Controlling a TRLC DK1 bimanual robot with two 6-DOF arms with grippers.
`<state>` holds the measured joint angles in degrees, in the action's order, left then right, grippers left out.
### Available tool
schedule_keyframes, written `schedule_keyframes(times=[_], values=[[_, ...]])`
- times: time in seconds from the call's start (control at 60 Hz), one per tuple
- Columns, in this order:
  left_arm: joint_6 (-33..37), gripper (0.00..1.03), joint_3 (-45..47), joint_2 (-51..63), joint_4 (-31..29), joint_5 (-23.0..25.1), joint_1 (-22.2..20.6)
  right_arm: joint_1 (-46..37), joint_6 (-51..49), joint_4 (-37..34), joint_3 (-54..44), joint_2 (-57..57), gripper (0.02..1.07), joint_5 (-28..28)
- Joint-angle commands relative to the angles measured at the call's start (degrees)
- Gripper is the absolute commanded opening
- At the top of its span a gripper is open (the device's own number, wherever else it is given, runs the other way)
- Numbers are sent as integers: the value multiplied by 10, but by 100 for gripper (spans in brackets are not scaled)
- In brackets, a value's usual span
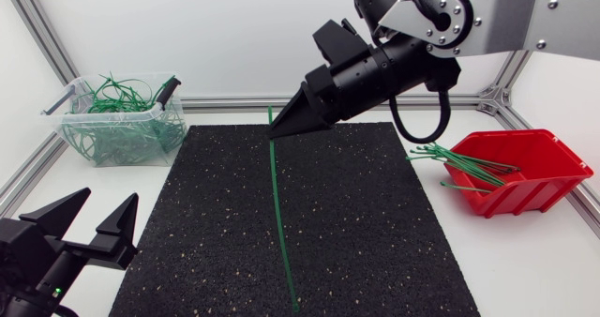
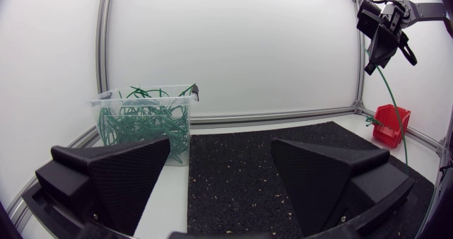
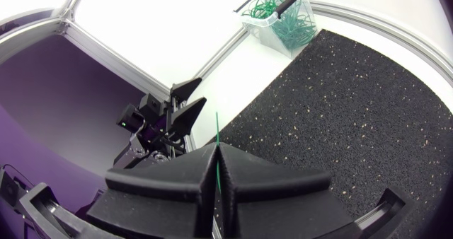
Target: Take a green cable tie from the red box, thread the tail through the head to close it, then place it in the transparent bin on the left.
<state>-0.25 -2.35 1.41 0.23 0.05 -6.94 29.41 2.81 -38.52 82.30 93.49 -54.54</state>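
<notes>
Nearest, at the left corner, the left claw (image 1: pixel 105 203) is held well above the white surface (image 1: pixel 534 261), just off the edge of the black speckled mat (image 1: pixel 375 223). Its fingers are spread wide and nothing is between them.

The mat covers the middle of the surface. Bare white margins run along both of its sides.

The green cable tie (image 1: pixel 279 214) runs as one straight line over the middle of the mat, from the near edge up to the right claw (image 1: pixel 278 128). It cannot be told whether its lower end touches the mat.

The right arm (image 1: pixel 506 17) enters from the far right, raised well above the mat, and slopes down toward the mat's far edge. The right claw is closed tight on the tie near its upper end. In the right wrist view a short stub stands out ahead of the fingertips.

At the far left, the clear bin (image 1: pixel 122 134) stands just off the mat's corner with a tangle of ties (image 1: pixel 117 97) in it. At the far right, the red box (image 1: pixel 525 181) stands near the mat, and loose ties (image 1: pixel 459 158) poke over its rim. A metal rail (image 1: pixel 225 101) borders the far edge.
</notes>
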Motion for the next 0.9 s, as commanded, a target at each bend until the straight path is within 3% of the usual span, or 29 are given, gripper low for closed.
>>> schedule_keyframes(times=[0.0,0.2,0.35,0.483,0.883], values=[[-12,100,22,9,-16,1,-4,14,59,35,-14,20,8,-7],[-12,100,22,10,-16,1,-4,27,194,264,-96,42,8,1],[-12,100,22,13,-16,1,-4,24,196,308,-128,73,8,27],[-12,100,22,13,-16,1,-4,-5,221,394,-195,86,8,40],[-12,100,22,14,-16,1,-4,-95,203,472,-320,86,8,40]])
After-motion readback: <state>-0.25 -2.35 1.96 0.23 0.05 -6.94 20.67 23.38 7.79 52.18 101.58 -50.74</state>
